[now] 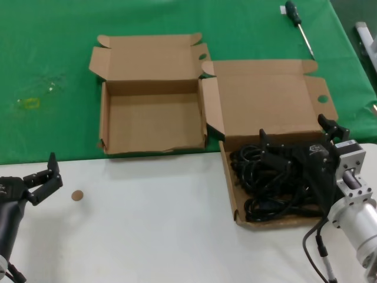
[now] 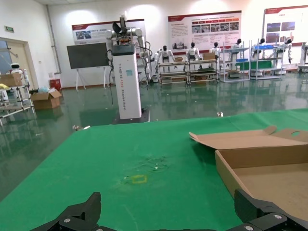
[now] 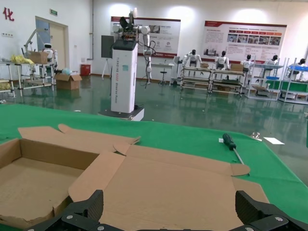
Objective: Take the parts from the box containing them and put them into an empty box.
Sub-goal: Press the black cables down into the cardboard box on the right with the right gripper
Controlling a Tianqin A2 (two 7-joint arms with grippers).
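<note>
Black coiled power cords (image 1: 268, 183) lie tangled in the larger cardboard box (image 1: 231, 188) at the right, whose wide lid (image 1: 265, 100) lies folded back. My right gripper (image 1: 293, 130) hangs open just above the cords at the box's far side; its wrist view shows only the lid (image 3: 168, 183) between the spread fingers (image 3: 94, 204), and the cords are hidden there. The smaller empty box (image 1: 153, 121) stands open to the left, also seen as a box wall (image 2: 231, 175) and a box floor (image 3: 29, 185). My left gripper (image 1: 53, 172) is open and empty over the white table at the near left.
A black-handled screwdriver (image 1: 297, 23) lies on the green cloth at the far right, past the lid. A small brown disc (image 1: 77, 195) sits on the white table (image 1: 153, 230) near my left gripper. The two boxes nearly touch.
</note>
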